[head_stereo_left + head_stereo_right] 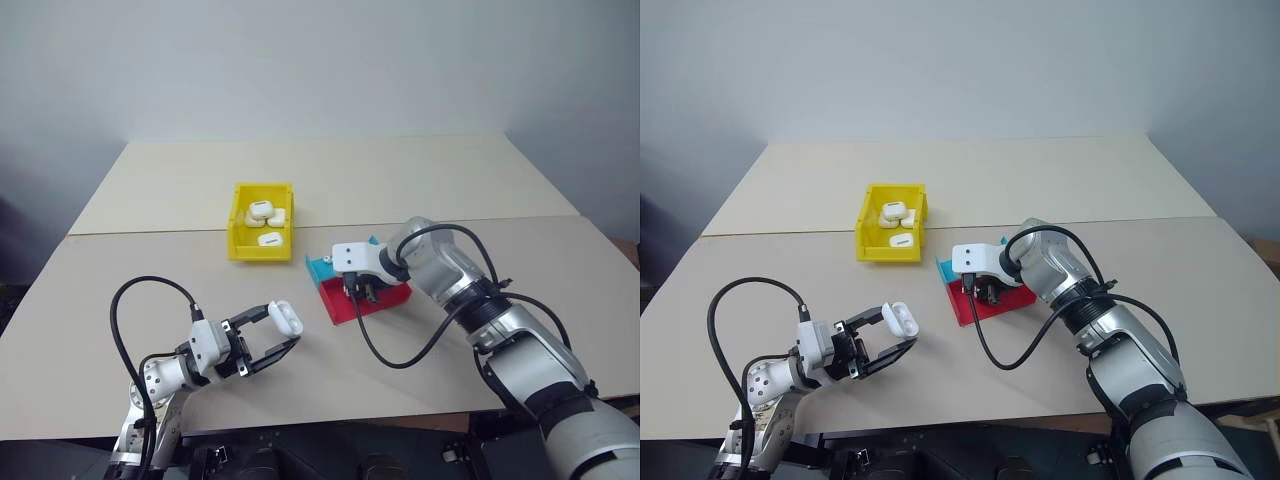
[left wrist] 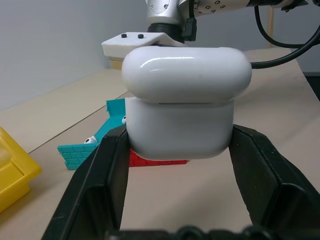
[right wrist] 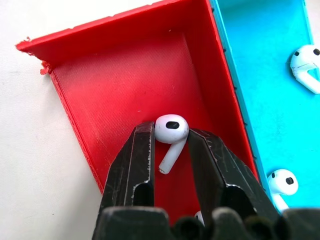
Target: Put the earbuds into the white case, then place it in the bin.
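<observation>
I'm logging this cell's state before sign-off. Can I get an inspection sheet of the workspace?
Surface: beige table, two panels joined by a seam.
Job's things: white case held by left end effector, lid up; two earbuds in the red half of the tray, two in the teal half; yellow bin holds four cases.
Clutter: nothing seen.
End effectors: left shut on case; right end effector closing around earbud.
Cables: black loops at both wrists.
Surroundings: plain grey wall.
</observation>
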`<action>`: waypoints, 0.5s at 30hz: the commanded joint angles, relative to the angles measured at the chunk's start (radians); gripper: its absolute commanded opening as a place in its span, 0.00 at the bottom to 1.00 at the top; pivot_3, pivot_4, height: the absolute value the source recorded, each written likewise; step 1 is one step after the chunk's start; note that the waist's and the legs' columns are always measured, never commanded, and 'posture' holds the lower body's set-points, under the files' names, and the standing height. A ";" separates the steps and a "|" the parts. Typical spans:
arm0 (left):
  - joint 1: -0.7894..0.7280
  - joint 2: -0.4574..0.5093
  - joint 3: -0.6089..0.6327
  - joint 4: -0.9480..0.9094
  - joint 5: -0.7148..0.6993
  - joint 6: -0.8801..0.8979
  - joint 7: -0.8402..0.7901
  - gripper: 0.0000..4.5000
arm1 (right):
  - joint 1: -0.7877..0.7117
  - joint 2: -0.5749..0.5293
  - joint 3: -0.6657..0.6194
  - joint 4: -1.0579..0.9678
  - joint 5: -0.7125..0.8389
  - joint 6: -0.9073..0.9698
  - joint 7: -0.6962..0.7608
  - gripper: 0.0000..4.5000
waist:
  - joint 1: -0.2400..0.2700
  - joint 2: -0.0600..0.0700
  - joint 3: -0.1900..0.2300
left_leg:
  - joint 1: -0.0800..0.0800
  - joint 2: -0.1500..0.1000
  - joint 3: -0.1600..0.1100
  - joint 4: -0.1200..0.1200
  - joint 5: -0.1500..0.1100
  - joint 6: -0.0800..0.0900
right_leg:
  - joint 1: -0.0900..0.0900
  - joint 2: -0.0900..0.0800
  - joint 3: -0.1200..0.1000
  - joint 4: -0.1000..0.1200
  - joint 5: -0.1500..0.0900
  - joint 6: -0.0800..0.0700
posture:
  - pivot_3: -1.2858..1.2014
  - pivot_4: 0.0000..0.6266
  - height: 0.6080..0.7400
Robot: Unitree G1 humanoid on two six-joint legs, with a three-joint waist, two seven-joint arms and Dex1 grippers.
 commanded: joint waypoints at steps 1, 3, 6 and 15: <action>-0.003 0.009 -0.003 -0.025 -0.001 -0.003 0.009 0.61 | 0.006 -0.006 -0.003 -0.011 -0.006 -0.022 -0.002 0.27 | 0.000 0.000 0.000 | 0.000 0.000 0.000 0.000 0.000 0.000 | 0.000 0.000 0.000 0.000 0.000 0.000 | 0.52 0.24 1.00; -0.005 0.009 -0.002 -0.030 -0.003 -0.002 0.011 0.61 | 0.007 -0.007 -0.007 -0.019 -0.006 -0.019 -0.004 0.27 | 0.000 0.000 0.000 | 0.000 0.000 0.000 0.000 0.000 0.000 | 0.000 0.000 0.000 0.000 0.000 0.000 | 0.52 0.24 1.00; -0.019 0.004 0.004 -0.050 -0.023 0.019 0.024 0.61 | 0.005 -0.028 -0.048 -0.082 0.019 0.018 0.005 0.27 | 0.001 0.000 0.000 | 0.000 0.000 0.000 0.000 0.000 0.000 | 0.000 0.000 0.000 0.000 0.000 0.000 | 0.52 0.24 1.00; -0.051 -0.001 -0.007 -0.191 -0.121 0.142 0.049 0.61 | 0.043 -0.145 -0.338 -0.439 0.233 0.288 0.018 0.27 | 0.006 0.000 0.001 | -0.003 0.000 -0.001 -0.004 0.000 0.000 | -0.002 0.000 0.000 -0.004 0.000 0.000 | 0.52 0.24 1.00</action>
